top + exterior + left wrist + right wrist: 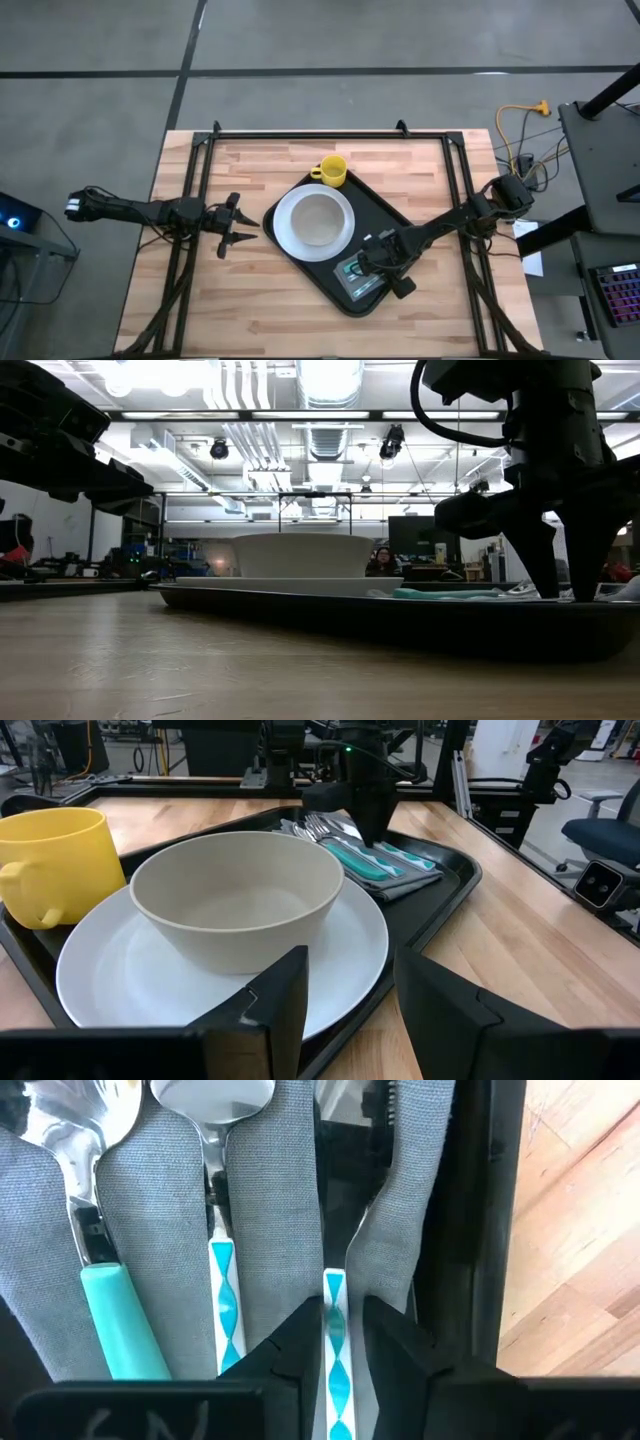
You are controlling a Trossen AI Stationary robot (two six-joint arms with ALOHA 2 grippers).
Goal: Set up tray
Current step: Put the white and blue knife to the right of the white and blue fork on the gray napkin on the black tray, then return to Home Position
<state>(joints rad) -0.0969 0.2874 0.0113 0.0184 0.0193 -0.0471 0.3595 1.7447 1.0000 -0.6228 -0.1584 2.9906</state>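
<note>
1. The black tray [392,215] sits in the middle of the tabletop [200,300].
2. The right tool [342,1342] is at the tray's 5 o'clock corner, its tips a little apart around a blue-patterned handle [336,1342]. Lifting now could drag the handle crooked on the grey napkin [270,1200].
3. The right wrist view and the low view show that gap.
4. The left tool [236,226] waits open at the tray's 9 o'clock.

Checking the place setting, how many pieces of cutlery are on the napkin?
3: a solid teal handle, a spoon beside it, and a patterned handle between the right gripper's fingers. More may be hidden.
</note>
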